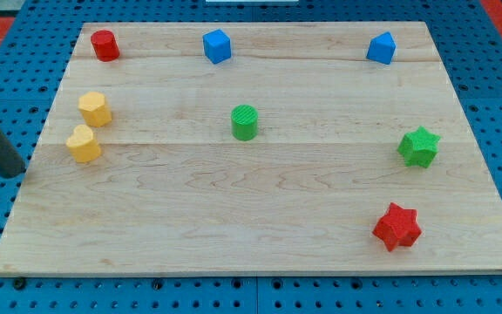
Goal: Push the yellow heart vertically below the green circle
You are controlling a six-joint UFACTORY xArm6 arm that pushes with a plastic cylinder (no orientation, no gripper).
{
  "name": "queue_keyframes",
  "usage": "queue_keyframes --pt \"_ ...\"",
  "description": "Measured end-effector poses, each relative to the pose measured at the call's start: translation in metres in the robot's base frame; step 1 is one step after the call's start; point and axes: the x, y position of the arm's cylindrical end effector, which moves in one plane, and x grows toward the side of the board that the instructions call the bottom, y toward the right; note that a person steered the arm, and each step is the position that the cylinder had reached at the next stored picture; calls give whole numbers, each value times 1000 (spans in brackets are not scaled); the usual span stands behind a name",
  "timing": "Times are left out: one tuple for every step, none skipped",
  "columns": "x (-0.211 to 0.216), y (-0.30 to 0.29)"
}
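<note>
1. I'm reading no writing on any block.
2. I'm counting two each: yellow, blue, green, red.
3. My tip [12,172], a clawless rod, is sitting left of the yellow heart [83,144]; the green circle [244,122] stands well right.

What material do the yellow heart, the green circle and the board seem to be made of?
Yellow heart: probably plastic, matte, uniform colour. Green circle: likely printed plastic, with fine ridges on top. Board: pale wood, visible grain and plank seams. My tip is left of the heart.
</note>
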Motion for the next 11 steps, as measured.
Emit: queue_keyframes --pt "-26 5" --pt "-35 32" --pt "-18 95" --pt "-17 110" --pt "-27 103" --pt "-41 108" --pt "-51 117" --pt "-62 129" --pt "-42 180" --pt "-6 234" --pt "-13 254"
